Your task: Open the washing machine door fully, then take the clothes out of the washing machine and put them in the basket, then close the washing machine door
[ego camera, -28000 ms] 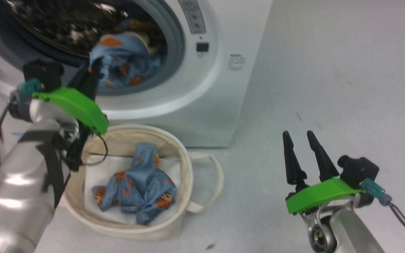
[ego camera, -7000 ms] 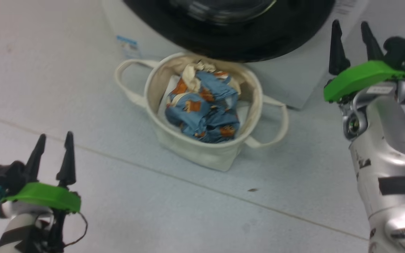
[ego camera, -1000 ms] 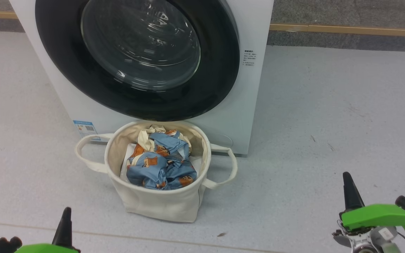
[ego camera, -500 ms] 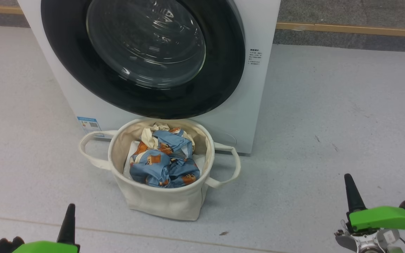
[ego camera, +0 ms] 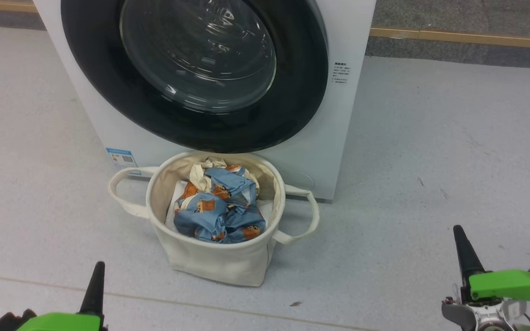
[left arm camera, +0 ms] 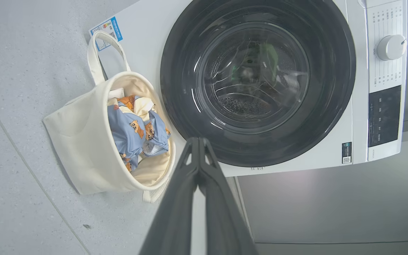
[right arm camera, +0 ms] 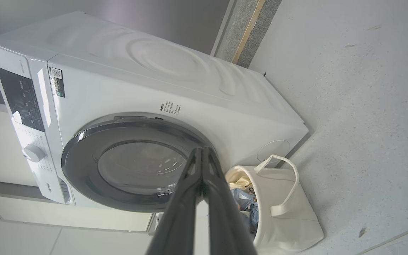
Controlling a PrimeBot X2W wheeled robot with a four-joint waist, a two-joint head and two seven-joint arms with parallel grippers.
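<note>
The white washing machine stands ahead with its black-rimmed glass door flush against the front, closed. Directly in front of it sits the cream basket. The blue bear-print clothes lie bunched inside the basket. My left gripper is low at the left, shut and empty. At the lower right my right gripper is also shut with nothing in it. Both are well back from the basket.
Grey floor spreads around the machine, with a faint seam line near me. A wooden skirting strip runs along the back wall at right. A blue label sticker marks the washer's lower left front.
Over the last second the whole head view has shifted slightly, so the camera moved. The washer, basket and clothes stay as they were, and both grippers stay shut.
</note>
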